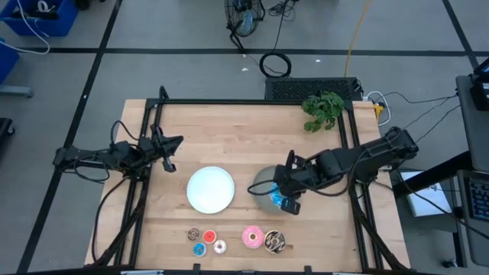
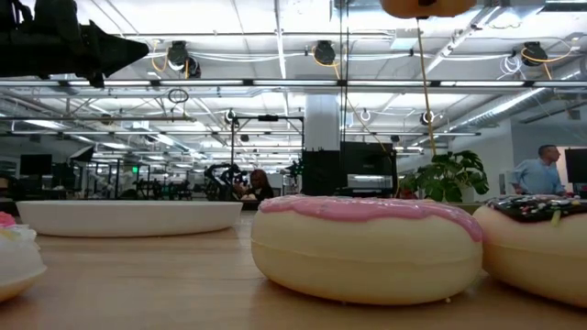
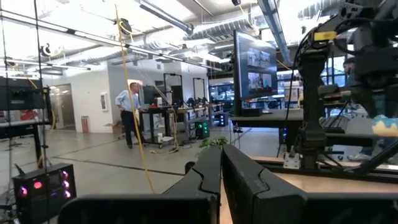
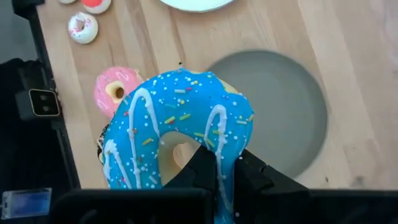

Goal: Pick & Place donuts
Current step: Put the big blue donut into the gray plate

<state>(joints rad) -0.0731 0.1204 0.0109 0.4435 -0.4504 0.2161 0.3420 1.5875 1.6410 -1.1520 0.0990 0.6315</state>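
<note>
Wooden butcher-block counter (image 1: 244, 153) fills the middle of the high view. Right of centre, the right gripper (image 1: 289, 202) has its fingers (image 4: 208, 169) clamped on the large blue-iced sprinkled donut (image 4: 177, 124), lifted above the round grey plate (image 4: 292, 112). At centre left, the left gripper (image 1: 170, 156) hangs with its fingers (image 3: 242, 180) closed and, apparently, empty. Pink-iced donut (image 1: 253, 237) and dark sprinkled donut (image 1: 275, 242) lie along the lower edge, beside four tiny rings (image 1: 205, 241).

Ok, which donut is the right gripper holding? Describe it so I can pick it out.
Find the grey plate to the right of the white plate. Above its near-right edge the right gripper is shut on the big blue donut. It alone is off the table, with blue icing, white drizzle and sprinkles; the pink donut lies below.
</note>
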